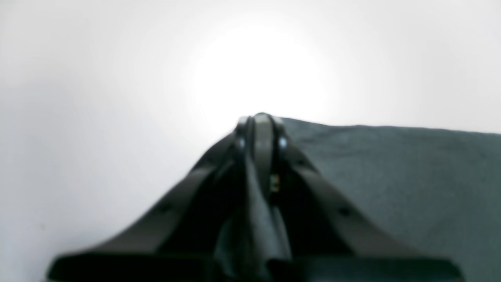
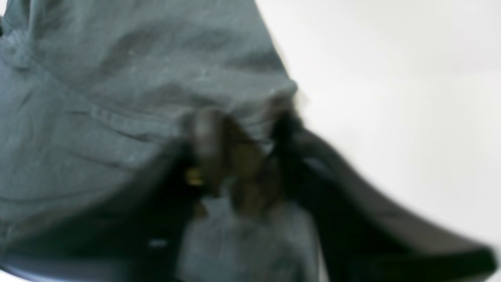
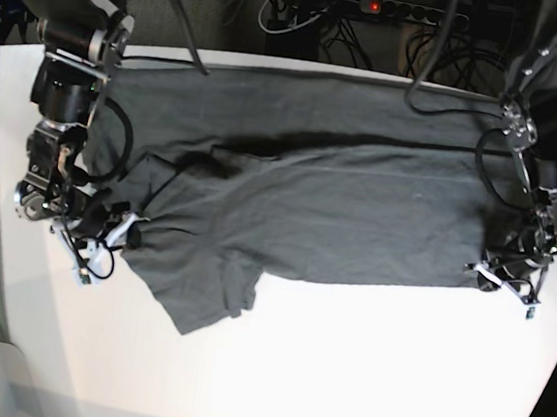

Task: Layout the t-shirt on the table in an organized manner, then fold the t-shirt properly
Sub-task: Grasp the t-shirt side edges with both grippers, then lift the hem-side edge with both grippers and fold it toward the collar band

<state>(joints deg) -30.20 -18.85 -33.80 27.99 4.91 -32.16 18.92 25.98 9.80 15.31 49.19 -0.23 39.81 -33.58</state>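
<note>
Clearly the left claw (image 1: 261, 129) pinches the t-shirt (image 3: 358, 218); right claw (image 2: 244, 129) half-closed around its edge

No legible text anywhere — faint lettering bottom right, base view — unreadable.

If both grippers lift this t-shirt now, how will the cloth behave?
Probably floppy: the t-shirt lies wrinkled, one sleeve folded over. The middle would likely sag between the left gripper and right gripper. It may slide easily on the smooth table.
</note>
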